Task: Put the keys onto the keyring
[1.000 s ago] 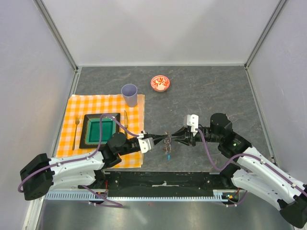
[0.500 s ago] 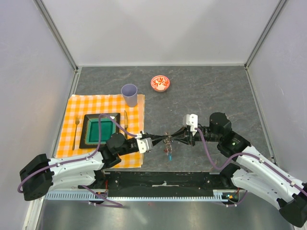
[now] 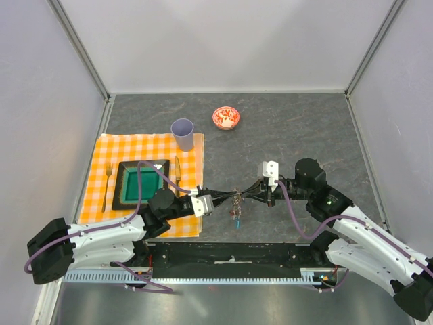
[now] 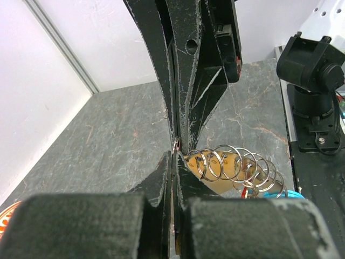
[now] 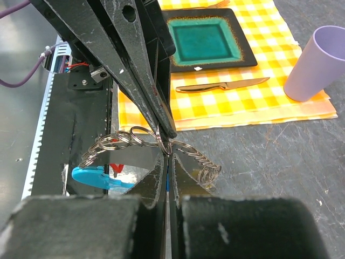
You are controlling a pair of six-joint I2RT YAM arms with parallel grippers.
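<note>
Both arms met nose to nose over the table (image 3: 304,128), close to the middle of its near edge. The left gripper (image 3: 226,198) came in from the left and the right gripper (image 3: 247,197) from the right, tips almost touching. Between them hung the keyring (image 3: 236,200), clear of the surface, its blue fob (image 3: 237,219) dangling just below.

The right wrist view showed it best. The right gripper's fingers were pressed tight together, nipping the string of rings at the tips, and the left gripper's fingers were clamped on the same spot from the opposite side. Rings trailed off both ways from that pinch, and a red scrap (image 5: 117,168) sat by the fob. In the left wrist view a yellowish key head (image 4: 222,169) showed behind the rings; whether it was threaded on, I couldn't tell.

Toward the table's left edge lay an orange checked cloth (image 3: 101,149) carrying a green plate (image 3: 139,191), with a fork (image 3: 107,183) to its left and a knife (image 3: 178,170) to its right. A lilac cup (image 3: 183,133) stood upright at the cloth's far right corner. A red-and-white bowl (image 3: 226,117) sat alone near the far edge.
</note>
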